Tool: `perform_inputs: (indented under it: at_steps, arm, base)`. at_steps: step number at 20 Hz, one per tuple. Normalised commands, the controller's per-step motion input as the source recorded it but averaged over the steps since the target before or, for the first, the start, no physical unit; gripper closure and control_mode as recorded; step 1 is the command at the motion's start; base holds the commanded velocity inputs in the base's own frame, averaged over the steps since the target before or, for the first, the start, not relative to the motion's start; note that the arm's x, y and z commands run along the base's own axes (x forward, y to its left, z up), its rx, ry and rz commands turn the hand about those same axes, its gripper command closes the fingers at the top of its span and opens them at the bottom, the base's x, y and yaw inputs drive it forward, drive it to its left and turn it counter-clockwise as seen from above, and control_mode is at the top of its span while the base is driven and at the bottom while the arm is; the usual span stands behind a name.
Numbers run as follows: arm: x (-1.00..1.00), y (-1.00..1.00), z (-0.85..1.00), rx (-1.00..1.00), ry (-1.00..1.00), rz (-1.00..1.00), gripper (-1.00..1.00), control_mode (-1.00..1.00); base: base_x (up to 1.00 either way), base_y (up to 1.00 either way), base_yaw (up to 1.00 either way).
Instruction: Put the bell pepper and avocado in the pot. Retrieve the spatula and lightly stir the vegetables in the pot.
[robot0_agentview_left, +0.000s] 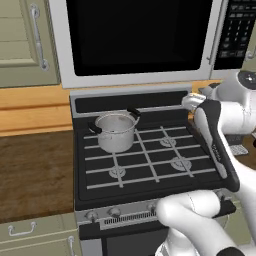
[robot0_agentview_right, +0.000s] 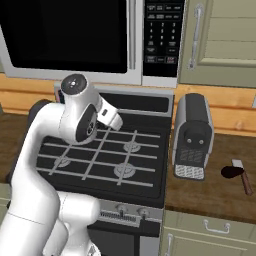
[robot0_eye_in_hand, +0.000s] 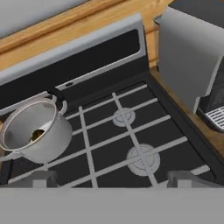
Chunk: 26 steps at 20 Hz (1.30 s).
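Observation:
The steel pot (robot0_agentview_left: 116, 132) with black side handles stands on the stove's back left burner. In the hand view the pot (robot0_eye_in_hand: 33, 131) lies lower left, with a small dark-brown bit of the bell pepper showing inside. My gripper (robot0_eye_in_hand: 113, 178) hovers open above the stove's right half, its fingertips (robot0_eye_in_hand: 43, 178) wide apart and holding nothing. The spatula (robot0_agentview_right: 243, 175), pale blade and reddish-brown handle, lies on the counter far right. A dark rounded thing, the avocado (robot0_agentview_right: 230, 172) by its look, touches the blade's left side. The bell pepper is in the pot, partly visible.
A grey coffee machine (robot0_agentview_right: 192, 135) stands on the counter between the stove (robot0_agentview_left: 150, 165) and the spatula. A microwave (robot0_agentview_left: 135, 35) hangs low over the stove's back. Wooden counter (robot0_agentview_left: 35, 170) stretches left of the stove.

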Motion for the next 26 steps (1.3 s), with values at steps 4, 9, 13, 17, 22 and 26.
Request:
perform_inputs:
  at_steps: [4,9,13,17,22,26]
  arm:
    - [-0.51,-1.0,-0.93,0.0,0.16,-0.11,-1.0,-1.0]
    - [-0.48,-1.0,-0.82,0.01,0.07,-0.12,-1.0,-1.0]
    - [-0.22,-1.0,-0.34,0.15,0.0,-0.13,-1.0,-1.0]
    - [0.06,-1.0,-0.07,0.15,0.0,-0.19,-1.0,-1.0]
    - [0.2,-0.94,0.0,0.1,0.05,-0.21,-1.0,-1.0]
    - [-0.13,-0.38,0.0,0.01,0.02,-0.05,-1.0,-1.0]
  base:
    - [0.0,0.0,0.0]
    - [0.0,0.0,0.0]
    - [0.0,0.0,0.0]
    - [0.0,0.0,0.0]
    - [0.0,0.0,0.0]
    - [0.0,0.0,0.0]
